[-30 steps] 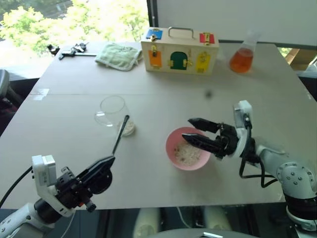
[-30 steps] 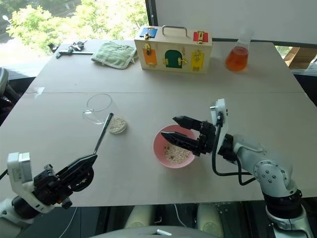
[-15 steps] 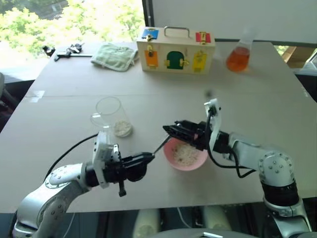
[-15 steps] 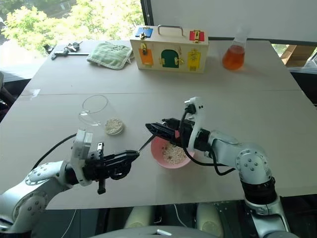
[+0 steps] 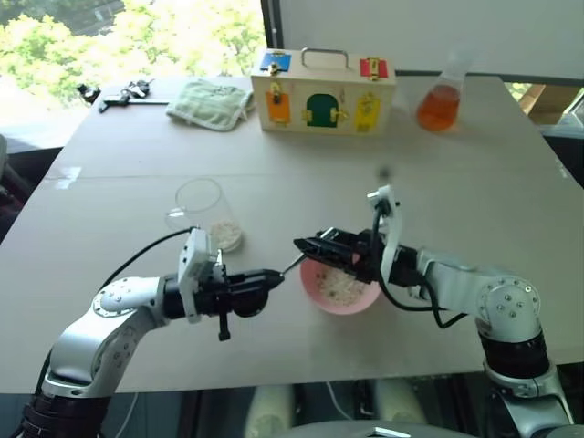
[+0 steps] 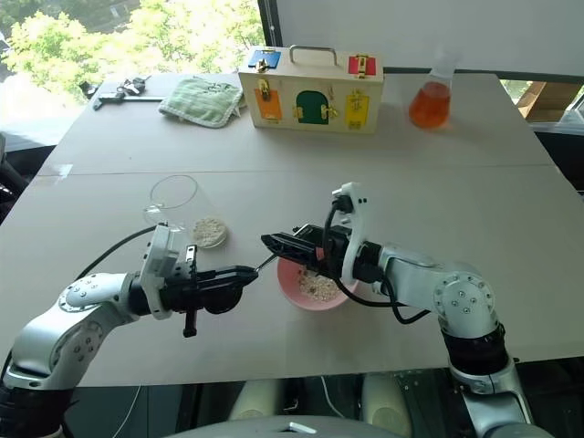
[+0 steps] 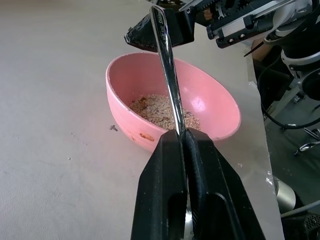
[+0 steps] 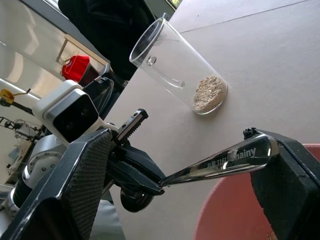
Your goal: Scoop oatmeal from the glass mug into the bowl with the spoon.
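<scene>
The left gripper (image 5: 270, 279) is clamped on the spoon (image 7: 167, 75), its two black fingers (image 7: 165, 195) pressed together around the metal just short of the pink bowl (image 5: 317, 290). The spoon runs from those fingers out over the bowl's near rim, and its far end lies between the fingers of the right gripper (image 5: 315, 248). The right gripper is spread wide, one finger (image 8: 75, 175) on each side of the spoon; whether either finger touches the metal cannot be told. Both grippers meet above the bowl's left edge, so room there is tight.

The bowl sits near the table's (image 5: 137, 164) front edge, with oatmeal (image 7: 160, 109) covering its bottom. The mug (image 5: 203, 212) stands just left of and behind the bowl, well apart from both grippers, with a little oatmeal left at its base. Bare tabletop lies open between the mug and the left arm, and behind the bowl across the table's middle.

Along the far edge stand a wooden latch box (image 5: 323, 91), a green cloth (image 5: 215, 103), a flask of orange liquid (image 5: 440, 99), and some small tools (image 5: 128, 94) at the far left corner.
</scene>
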Controlling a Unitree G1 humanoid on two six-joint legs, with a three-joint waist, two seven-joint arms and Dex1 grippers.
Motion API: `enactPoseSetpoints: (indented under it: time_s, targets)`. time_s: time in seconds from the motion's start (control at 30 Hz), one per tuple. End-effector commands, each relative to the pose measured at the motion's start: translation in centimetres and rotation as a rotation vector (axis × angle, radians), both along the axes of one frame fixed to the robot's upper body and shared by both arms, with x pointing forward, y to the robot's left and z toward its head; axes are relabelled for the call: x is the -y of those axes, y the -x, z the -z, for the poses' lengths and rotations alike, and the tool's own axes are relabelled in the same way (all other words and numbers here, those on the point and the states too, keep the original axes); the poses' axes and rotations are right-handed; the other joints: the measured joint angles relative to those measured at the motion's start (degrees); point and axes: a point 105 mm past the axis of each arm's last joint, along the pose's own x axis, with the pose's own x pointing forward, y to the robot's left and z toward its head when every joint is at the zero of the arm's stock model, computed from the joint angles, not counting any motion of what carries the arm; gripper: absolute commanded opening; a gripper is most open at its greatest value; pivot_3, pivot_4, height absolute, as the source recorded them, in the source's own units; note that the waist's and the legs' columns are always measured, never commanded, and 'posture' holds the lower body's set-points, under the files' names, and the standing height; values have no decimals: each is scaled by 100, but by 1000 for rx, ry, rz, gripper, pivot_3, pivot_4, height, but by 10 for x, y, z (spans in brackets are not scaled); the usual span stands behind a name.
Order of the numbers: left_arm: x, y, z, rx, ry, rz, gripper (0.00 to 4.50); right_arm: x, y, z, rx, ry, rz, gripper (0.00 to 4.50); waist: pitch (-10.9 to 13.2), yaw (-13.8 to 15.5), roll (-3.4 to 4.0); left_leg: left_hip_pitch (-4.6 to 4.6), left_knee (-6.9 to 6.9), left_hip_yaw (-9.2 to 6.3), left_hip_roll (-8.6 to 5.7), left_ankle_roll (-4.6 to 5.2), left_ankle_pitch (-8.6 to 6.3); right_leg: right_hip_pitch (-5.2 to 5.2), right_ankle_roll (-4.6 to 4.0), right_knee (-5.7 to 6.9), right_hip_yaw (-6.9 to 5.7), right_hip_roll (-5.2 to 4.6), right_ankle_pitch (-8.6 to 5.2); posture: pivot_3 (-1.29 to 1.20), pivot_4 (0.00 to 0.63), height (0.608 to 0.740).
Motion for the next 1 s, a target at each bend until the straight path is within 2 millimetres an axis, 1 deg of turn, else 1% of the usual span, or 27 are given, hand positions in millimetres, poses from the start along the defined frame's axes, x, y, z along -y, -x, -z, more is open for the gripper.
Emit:
enactPoseSetpoints:
  time_s: [0.03, 0.17, 0.4, 0.5, 0.53, 0.57, 0.6, 0.63, 0.67, 0.73, 0.77, 0.8, 0.83, 0.87, 1.0]
  targets:
    - [5, -3, -8, 58, 23, -18, 25, -5, 3, -12, 17, -46, -26, 4290, 0, 0, 0, 0, 0, 0, 0, 0, 0, 0, 0, 0, 0, 0, 0, 0, 150, 740]
    - [10, -5, -9, 69, 42, -38, 25, -5, -4, -17, -1, -89, 11, 4290, 0, 0, -1, 0, 0, 0, 0, 0, 0, 0, 0, 2, 0, 0, 0, 0, 150, 740]
    - [16, -5, -10, 73, 61, -52, 25, -7, -8, -21, -10, -118, 33, 4290, 0, -3, 0, -1, 0, -1, 0, 0, 0, 0, 1, 1, -1, -1, 0, 0, 150, 740]
    - [17, -8, -11, 79, 69, -63, 25, -7, -10, -22, -9, -124, 50, 4290, 0, -3, 0, -1, 0, -1, 0, -1, 0, 0, 1, 2, -1, -1, 0, 0, 150, 740]
    - [17, -9, -11, 81, 72, -65, 0, -8, -11, -22, -9, -128, 58, 3752, 0, -4, 0, -1, 0, -1, 0, -1, 1, 0, 1, 2, -1, -1, 0, 0, 150, 740]
    - [18, -10, -11, 82, 74, -66, 0, -8, -12, -23, -9, -130, 63, 3548, 0, -1, 0, -1, 0, 0, 0, -1, 1, 0, 1, 2, -1, -1, 0, 0, 150, 740]
    - [18, -10, -12, 83, 76, -67, 0, -8, -12, -23, -8, -131, 67, 3228, 0, 0, -1, -1, 0, -1, 0, -1, 1, 0, 1, 2, -2, 0, 0, 0, 150, 740]
    - [18, -11, -12, 84, 78, -69, 0, -8, -12, -23, -8, -131, 69, 2896, 0, -2, 0, -2, 0, -1, 0, -1, 1, 0, 1, 2, -2, 0, 0, 0, 150, 740]
    - [19, -11, -12, 84, 79, -70, 0, -8, -12, -23, -8, -131, 70, 2438, 0, -2, 0, -1, 0, -1, 0, -1, 1, 0, 1, 2, -2, 0, 0, 0, 150, 740]
    - [19, -11, -12, 84, 81, -69, 0, -7, -13, -23, -7, -133, 76, 1806, 0, -4, 0, -1, 0, -1, 0, -5, 3, 0, 1, 2, -2, 0, 0, 0, 150, 740]
    - [19, -11, -12, 84, 82, -68, 0, -7, -14, -23, -6, -133, 79, 1199, 0, -4, 0, -1, 0, 0, 0, -6, 4, 0, 1, 2, -1, 0, 0, 0, 150, 740]
    - [19, -11, -12, 83, 82, -67, 0, -7, -14, -23, -5, -133, 81, 788, 0, -4, 0, -1, 0, 0, 0, -7, 4, -1, 1, 2, -1, 0, 0, 0, 150, 740]
    - [19, -11, -12, 82, 82, -66, 0, -7, -14, -23, -5, -134, 84, 238, 0, -4, 0, -1, 0, 0, 0, -7, 4, -1, 1, 2, -1, 0, 0, 0, 150, 740]
    - [19, -11, -11, 81, 82, -65, 0, -7, -15, -23, -5, -134, 86, 33, 0, -4, 0, -2, 0, 0, 0, -7, 4, -1, 1, 2, -1, 0, 0, 0, 150, 740]
    - [17, -10, -11, 75, 79, -62, 0, -6, -15, -23, -4, -134, 88, 33, 0, -4, 0, -1, 0, 0, 0, -6, 4, -1, 1, 2, -1, 0, 0, 0, 150, 740]
